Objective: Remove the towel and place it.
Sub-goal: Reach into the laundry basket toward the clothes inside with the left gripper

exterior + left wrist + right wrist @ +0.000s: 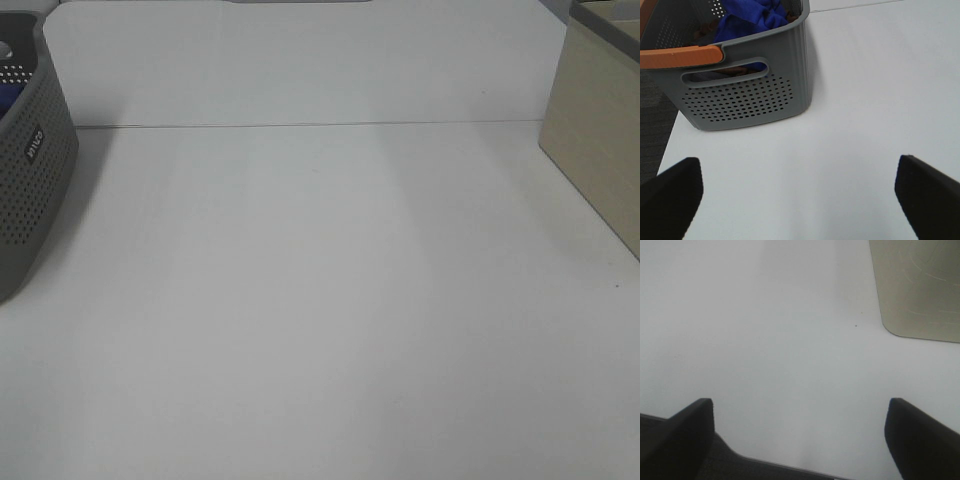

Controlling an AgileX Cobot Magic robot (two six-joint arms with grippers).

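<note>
The royal-blue plush towel lies bunched inside a grey perforated basket with an orange handle. In the exterior high view the basket stands at the far left edge, with a sliver of blue towel showing. My left gripper is open and empty above the white table, a short way in front of the basket. My right gripper is open and empty over the table's near edge. Neither arm shows in the exterior high view.
A beige box stands at the right edge of the white table; it also shows in the right wrist view. Dark floor shows beyond the table edge. A seam crosses the table at the back.
</note>
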